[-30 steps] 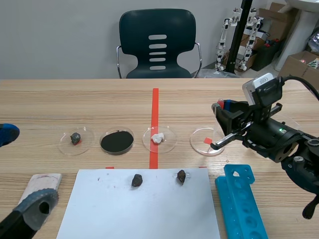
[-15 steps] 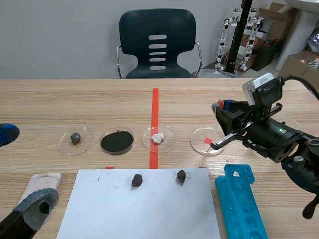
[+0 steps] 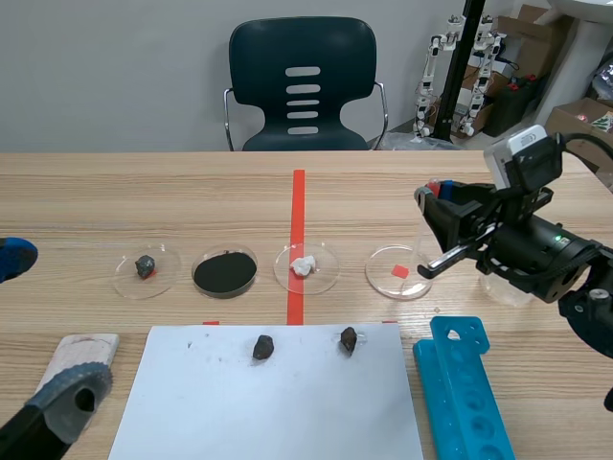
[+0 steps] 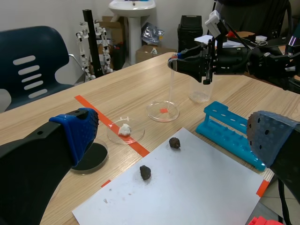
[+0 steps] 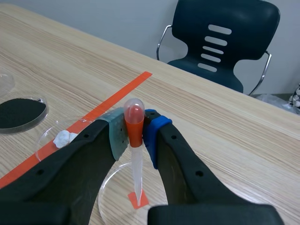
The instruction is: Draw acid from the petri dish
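A clear petri dish (image 3: 397,271) with a red tape square under it lies right of the red line; it also shows in the left wrist view (image 4: 162,111) and the right wrist view (image 5: 108,182). My right gripper (image 3: 434,203) (image 5: 134,125) (image 4: 177,60) is shut on a clear pipette (image 5: 134,123) with an orange-red bulb. The pipette hangs upright, its tip just above the dish's middle. My left gripper (image 3: 43,326) (image 4: 173,129) stands open and empty, raised over the table's near left.
Left of the clear dish stand three more dishes: white lump (image 3: 305,266), black powder (image 3: 225,273), dark stone (image 3: 146,267). A white sheet (image 3: 278,402) carries two dark stones. A blue tube rack (image 3: 465,393) and a clear beaker (image 3: 508,286) are at the right.
My right gripper has lifted and shifted slightly right with the pipette, raising its tip off the clear dish. The left arm has not moved.
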